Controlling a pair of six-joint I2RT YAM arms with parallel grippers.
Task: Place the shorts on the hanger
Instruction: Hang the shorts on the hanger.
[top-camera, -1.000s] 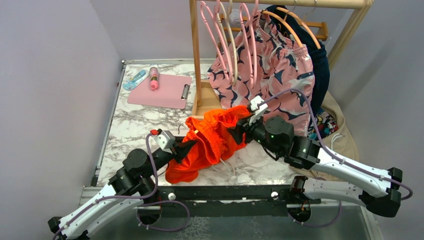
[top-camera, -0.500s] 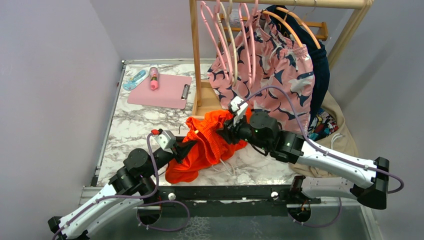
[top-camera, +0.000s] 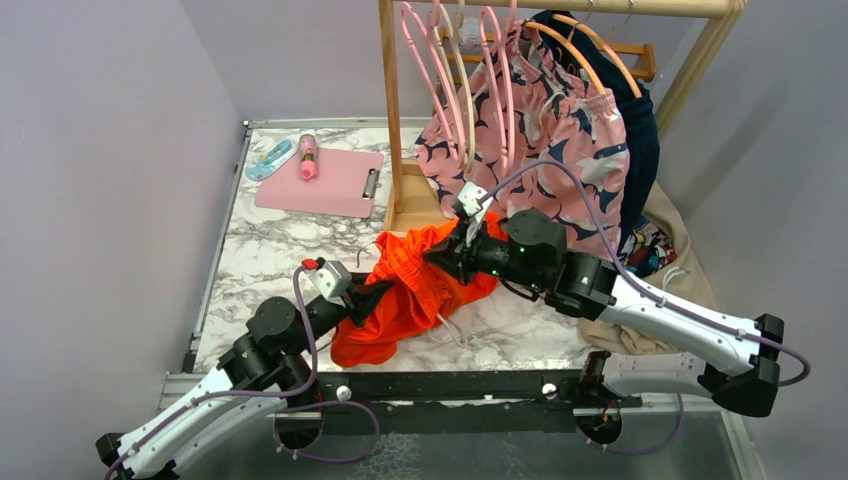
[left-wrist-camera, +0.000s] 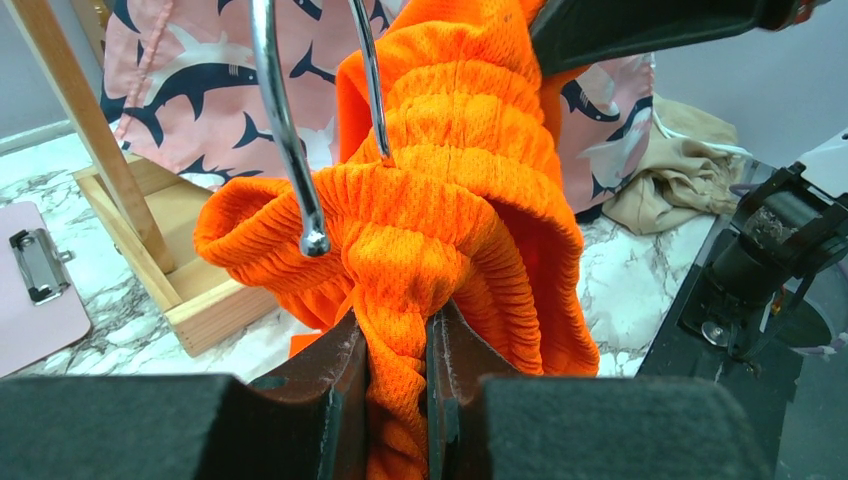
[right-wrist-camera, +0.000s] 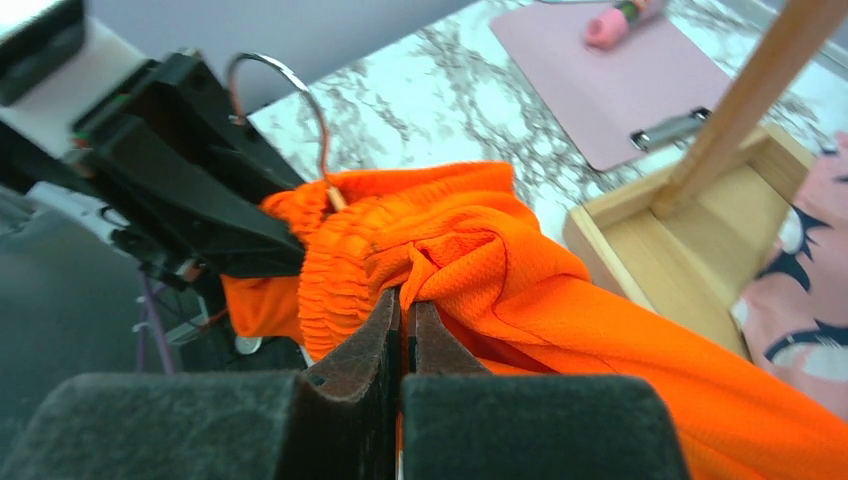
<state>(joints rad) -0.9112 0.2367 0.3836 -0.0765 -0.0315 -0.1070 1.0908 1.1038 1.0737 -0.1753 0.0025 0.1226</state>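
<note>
- The marble table carries the whole job. The wooden rack stands at its far side, hung with pink hangers and the shark-print shorts. None of these are your targets.
- The shorts sit bunched at the near middle of the table, just near of the rack's foot and between your 2 arms. They are partly lifted at the waistband, with the lower part slumped on the marble.
- The hanger shows only its metal hook, which rises out of the gathered waistband. Its body is buried in the fabric, so you cannot tell how it is threaded.
- Your left gripper is clenched on a thick fold of the shorts just below the hook.
- Your right gripper has its fingers pressed together, and the fabric puckers at the tips. It looks to be pinching a thin fold of the waistband on the far right side of the bunch.
- By my reading you are midway. Shorts and hanger are together, but the waistband is crumpled, not spread. What looks left is drawing the band out along the hanger so that it sits evenly, then letting go.
</note>
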